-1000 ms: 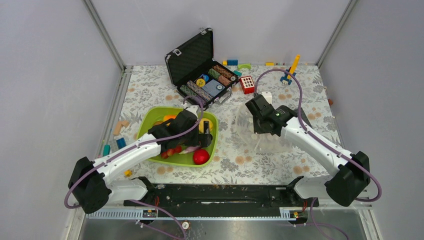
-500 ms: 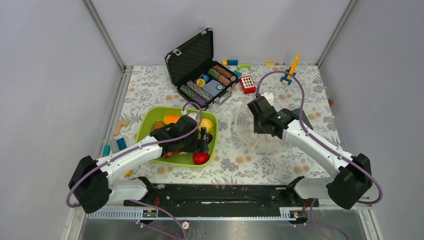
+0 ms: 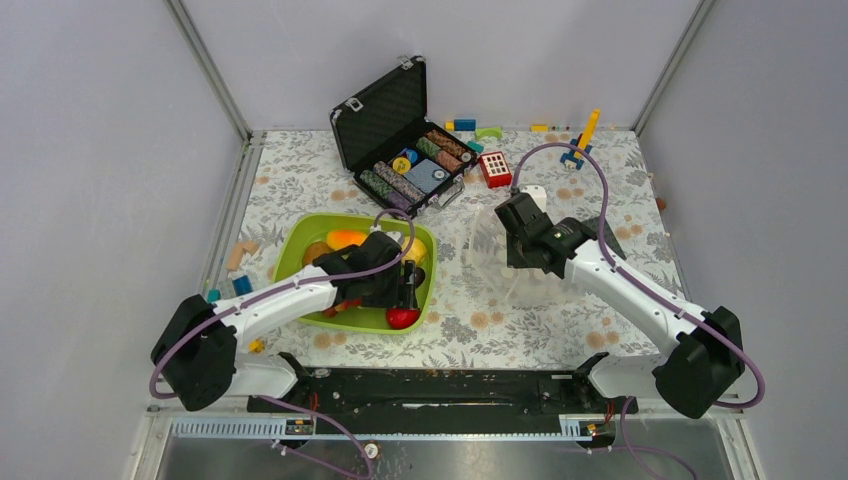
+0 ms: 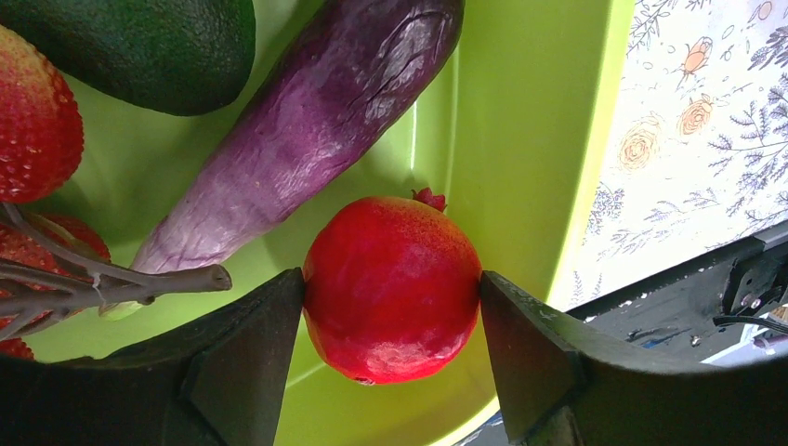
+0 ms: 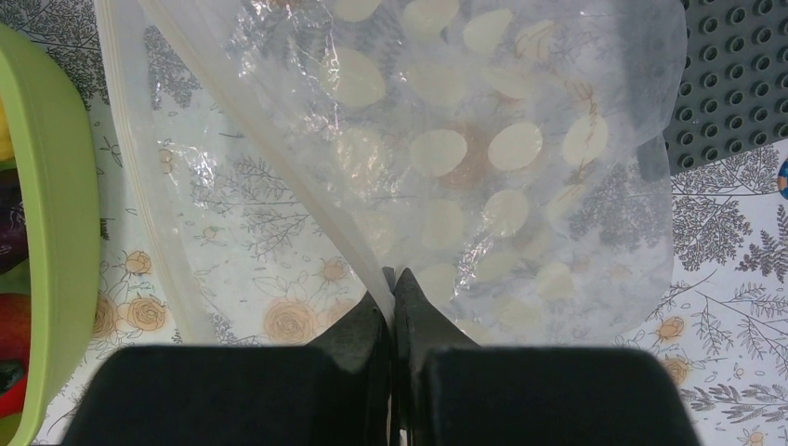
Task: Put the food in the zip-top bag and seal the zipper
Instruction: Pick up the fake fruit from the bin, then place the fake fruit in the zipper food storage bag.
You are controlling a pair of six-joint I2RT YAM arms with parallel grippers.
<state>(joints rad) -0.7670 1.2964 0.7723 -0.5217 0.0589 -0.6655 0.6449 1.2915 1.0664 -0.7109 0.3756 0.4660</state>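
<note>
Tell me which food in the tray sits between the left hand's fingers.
The round red fruit; eggplant, avocado and berries lie beyond it.

the left arm point(image 3: 270, 300) reaches forward and to the right from its base at the near left, with the elbow low and the wrist bent down. the left gripper point(image 4: 391, 279) points downward, its two dark fingers point(image 4: 246, 348) set well apart, each inner face touching a side of the round red fruit point(image 4: 386, 307). the right arm point(image 3: 632, 285) stretches from its base at the near right forward and to the left, wrist angled down, and the right gripper point(image 5: 393, 283) has its fingertips pressed together, pinching a fold of the zip-top bag point(image 5: 483, 139).
</note>
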